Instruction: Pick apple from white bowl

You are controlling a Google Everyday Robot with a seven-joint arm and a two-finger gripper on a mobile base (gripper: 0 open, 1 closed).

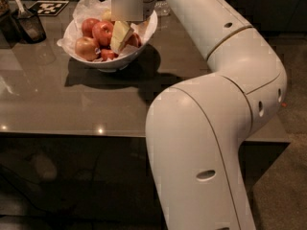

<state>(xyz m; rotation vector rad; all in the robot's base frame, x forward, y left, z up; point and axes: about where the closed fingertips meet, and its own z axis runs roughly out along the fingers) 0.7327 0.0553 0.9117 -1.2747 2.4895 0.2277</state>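
Note:
The white bowl [84,61], lined with crinkled white paper, stands on the dark table at the back, left of centre. It holds several apples. A deep red apple [102,32] lies near the middle, with another red one [88,25] behind it and a paler blushed one [86,47] at the front left. My gripper [120,35] reaches down into the bowl from the wrist above. It sits right beside the middle red apple, on that apple's right. Another apple [135,40] shows partly just right of the gripper.
A dark container with a utensil [26,24] stands at the far left. A black-and-white marker tag [51,7] lies behind the bowl, and a glass [163,7] is behind my arm. The table's front edge [72,134] runs across the middle. My large white arm [216,109] fills the right side.

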